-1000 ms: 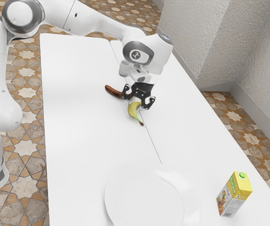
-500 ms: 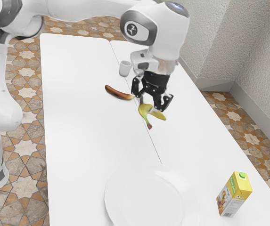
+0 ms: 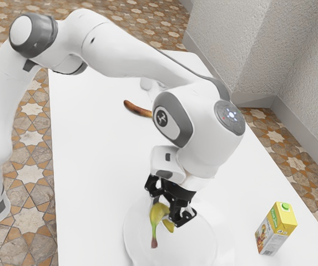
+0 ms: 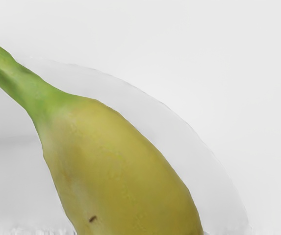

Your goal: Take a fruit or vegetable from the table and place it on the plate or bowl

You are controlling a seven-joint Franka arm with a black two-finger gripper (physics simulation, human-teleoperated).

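on my screen the white table (image 3: pixel 92 144) runs away from the camera, long and plain. a carton (image 3: pixel 276 228) stands upright on it near the front edge, at the exterior view's right; it is yellow and green, with a green cap on its slanted top. a brown curved thing (image 3: pixel 138 108) lies flat farther back on the table, well apart from the carton; i cannot tell what it is. the floor (image 3: pixel 25 166) has star-patterned tiles in brown and cream. a rough grey wall (image 3: pixel 292 50) with a pale skirting rises beside the table
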